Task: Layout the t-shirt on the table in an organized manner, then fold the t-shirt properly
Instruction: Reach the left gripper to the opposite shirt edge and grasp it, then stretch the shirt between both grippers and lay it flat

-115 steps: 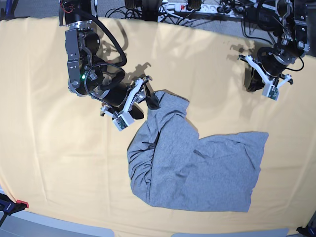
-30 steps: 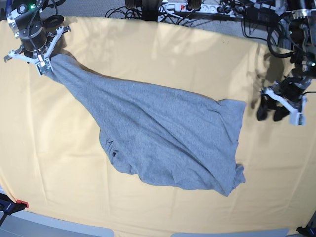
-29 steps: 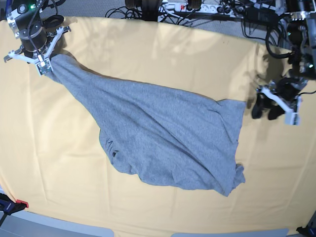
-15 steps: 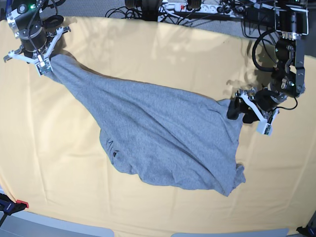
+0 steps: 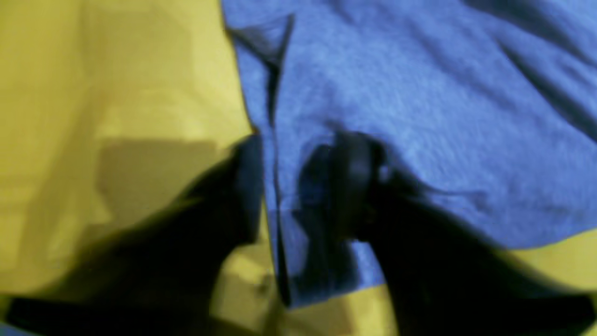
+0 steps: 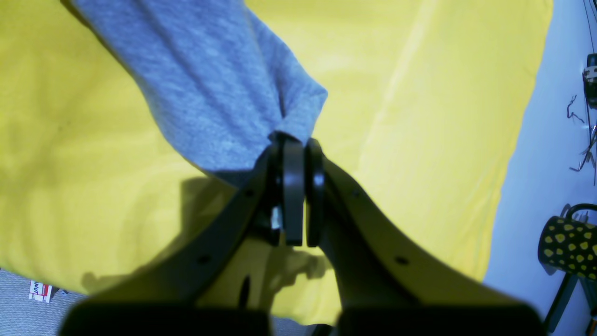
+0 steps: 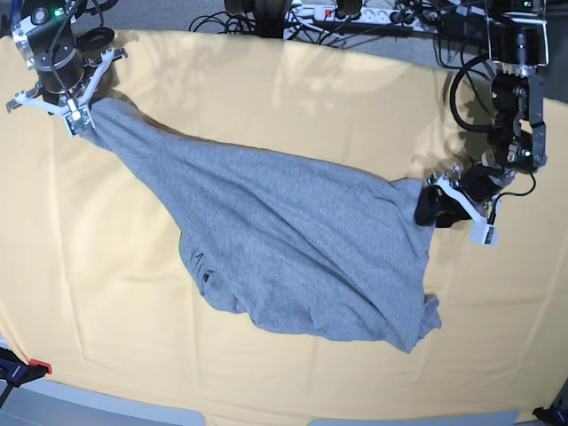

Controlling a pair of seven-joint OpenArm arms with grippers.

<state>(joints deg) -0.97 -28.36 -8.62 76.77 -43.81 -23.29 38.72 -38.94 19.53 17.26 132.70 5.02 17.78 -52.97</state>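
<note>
The shirt [image 7: 284,240] lies spread diagonally across the middle of the table [image 7: 293,98], stretched into a long wedge, and this shape follows from how it is held. The right gripper [image 6: 298,154], at the shirt's far upper corner in the base view, is clamped tight on a pinch of cloth; the wrist view shows fabric bunched between the closed pads. That grip anchors one end so the garment can be drawn taut. The left gripper [image 5: 284,186] sits at the shirt's opposite edge, one finger [image 5: 242,186] over the bare cloth of the table and the other finger [image 5: 345,186] over the shirt, so the hem runs below the gap. The jaws straddle the edge with a gap visible; they do not pinch it yet. The likely purpose is a second hold for pulling the shirt flat. Black lettering [image 7: 200,264] shows at a fold on the shirt's lower left side. The table cloth is creased. Beyond the table's far edge, behind the shirt, run cables and a power strip [image 7: 342,12]
</note>
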